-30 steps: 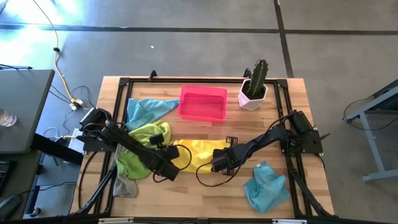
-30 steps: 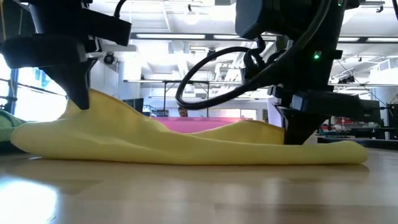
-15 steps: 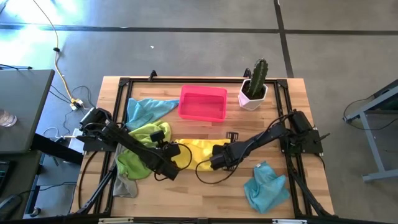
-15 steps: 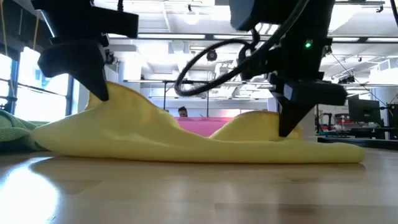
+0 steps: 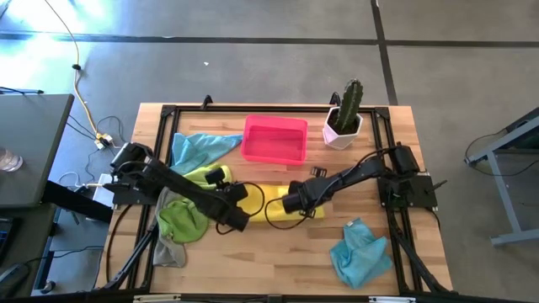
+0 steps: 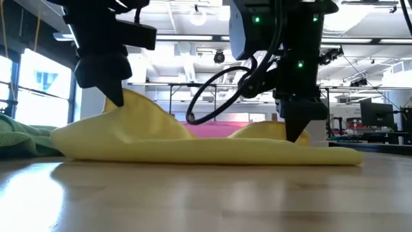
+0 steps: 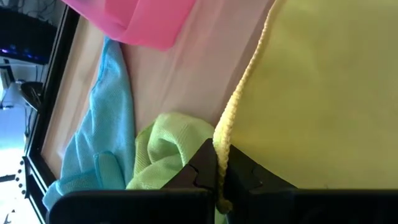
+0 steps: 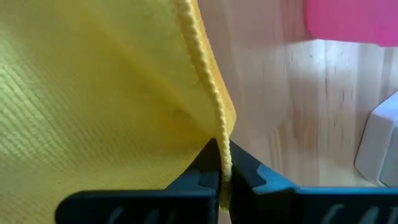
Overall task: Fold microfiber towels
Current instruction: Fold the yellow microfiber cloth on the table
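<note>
- A soft yellow microfiber towel is spread low over the pale wooden slatted table, its nap finely ribbed and its hem stitched in a raised, cord-like edge.
- Two soft peaks are formed in the cloth where it is lifted at each end, with a shallow sag between them.
- The left gripper is seen pinched together on the corded hem at one corner of the yellow towel, both dark fingers pressed flat against the stitching.
- The right gripper is likewise clamped on the hem at another corner of the same towel.
- In the high view the towel is shown near the table's middle, held between the two dark arms.
- A crumpled lime green microfiber towel is heaped beside the left arm, with a grey cloth partly tucked under it.
- A bunched light blue microfiber towel is lying near the front right edge.
- Farther back, a second light blue towel is spread beside a glossy pink rectangular plastic tray.
- A green cactus in a white faceted pot is placed at the far right.
</note>
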Tool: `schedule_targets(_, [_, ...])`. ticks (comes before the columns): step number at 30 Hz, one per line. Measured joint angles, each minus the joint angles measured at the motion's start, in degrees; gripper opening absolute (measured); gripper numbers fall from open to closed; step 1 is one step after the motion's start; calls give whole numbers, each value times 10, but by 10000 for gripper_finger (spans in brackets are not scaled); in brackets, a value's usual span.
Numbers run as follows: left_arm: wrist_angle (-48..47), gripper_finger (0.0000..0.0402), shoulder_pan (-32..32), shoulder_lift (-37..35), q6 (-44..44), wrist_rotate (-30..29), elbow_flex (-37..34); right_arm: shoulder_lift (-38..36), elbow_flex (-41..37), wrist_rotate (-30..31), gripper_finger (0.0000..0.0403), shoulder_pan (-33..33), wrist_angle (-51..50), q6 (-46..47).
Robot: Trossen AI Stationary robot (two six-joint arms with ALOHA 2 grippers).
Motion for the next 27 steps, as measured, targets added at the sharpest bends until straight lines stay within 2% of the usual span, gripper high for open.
schedule_targets(5, [1, 1, 3, 0, 13, 47, 0, 0, 0, -4, 29, -3, 9, -15])
schedule_targets(12, [2, 18, 3, 0, 15, 55, 0, 0, 0, 17, 142, 0, 5, 14])
schedule_targets(16, [2, 37, 2, 0, 28, 60, 0, 0, 0, 6, 183, 6, -28, 55])
schedule_targets(22, [2, 75, 1, 0, 61, 57, 0, 0, 0, 6, 185, 33, -49, 113])
schedule_targets(27, [2, 97, 3, 0, 74, 18, 0, 0, 0, 5, 176, 67, -52, 175])
